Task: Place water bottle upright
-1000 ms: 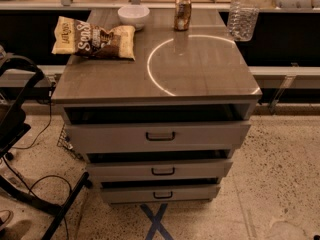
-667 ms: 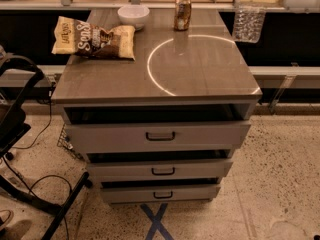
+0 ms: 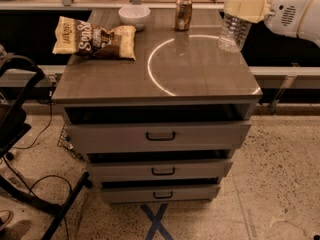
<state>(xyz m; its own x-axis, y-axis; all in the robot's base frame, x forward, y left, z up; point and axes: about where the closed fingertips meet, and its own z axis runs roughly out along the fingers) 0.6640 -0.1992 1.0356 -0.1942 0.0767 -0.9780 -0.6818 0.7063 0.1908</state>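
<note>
The water bottle (image 3: pixel 234 30) is clear and ribbed, and is held tilted above the rear right of the cabinet top (image 3: pixel 200 81). Its base is well above the surface, and its cap is cut off by the top of the view. My gripper (image 3: pixel 243 10) reaches in from the right on a white arm (image 3: pixel 296 14). Its pale yellow fingers (image 3: pixel 250 9) are closed around the bottle's middle.
A brownish soda can (image 3: pixel 183 12) stands at the rear centre. A white bowl (image 3: pixel 134 15) and a chip bag (image 3: pixel 95 38) are at the rear left. A white circle is marked on the top. The upper drawer (image 3: pixel 160 135) sits slightly open. A black chair frame (image 3: pixel 15 119) stands at the left.
My gripper has moved left and down with the bottle. It has gone from beyond the cabinet's right edge to over its rear right corner, with the base still well above the surface.
</note>
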